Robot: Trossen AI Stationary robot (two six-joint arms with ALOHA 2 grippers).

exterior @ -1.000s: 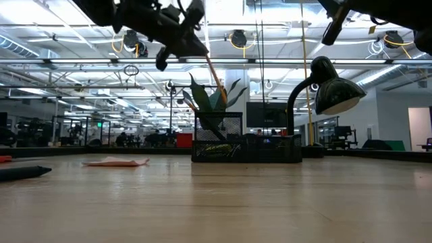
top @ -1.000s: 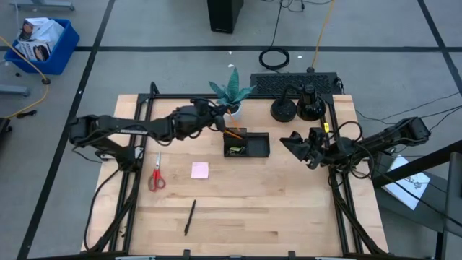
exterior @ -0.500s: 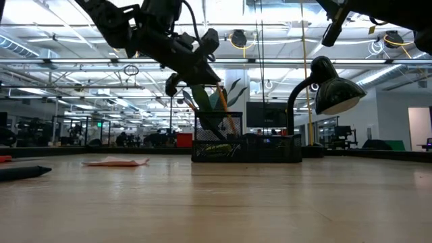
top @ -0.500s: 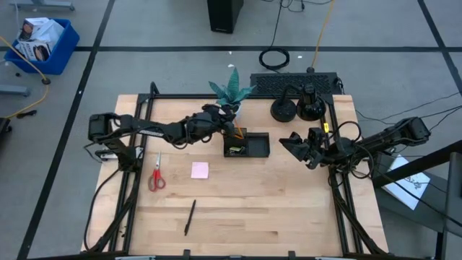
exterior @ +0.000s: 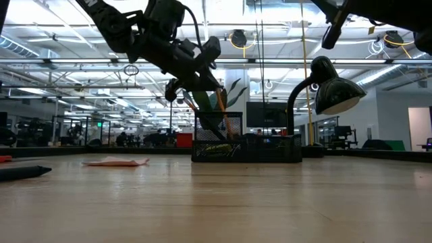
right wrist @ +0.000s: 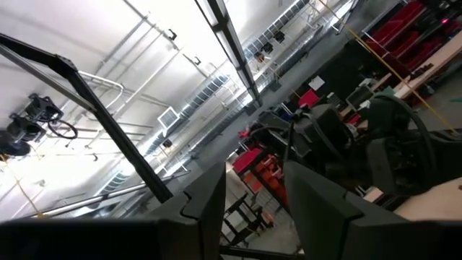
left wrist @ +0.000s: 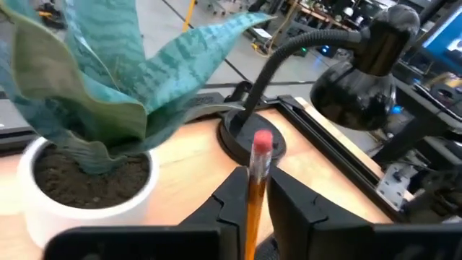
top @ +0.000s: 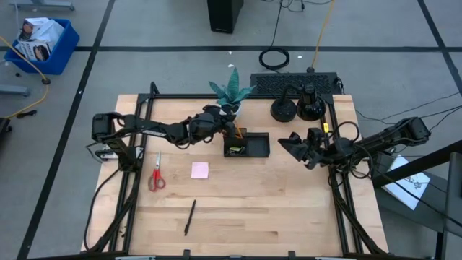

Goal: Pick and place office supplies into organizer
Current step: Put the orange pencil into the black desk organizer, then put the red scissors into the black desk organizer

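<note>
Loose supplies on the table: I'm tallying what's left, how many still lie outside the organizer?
3: red-handled scissors near the left edge, pink sticky-note pad beside them, black pen toward the front. Smaller items may be hidden.

Your path past the organizer (top: 246,144) is crowded behind by the plant (top: 231,91) and lamp (top: 283,108); its front stays open.

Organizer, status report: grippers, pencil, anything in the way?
Left gripper around pencil above organizer. Right gripper open, waiting right of it. Plant crowds the back.
</note>
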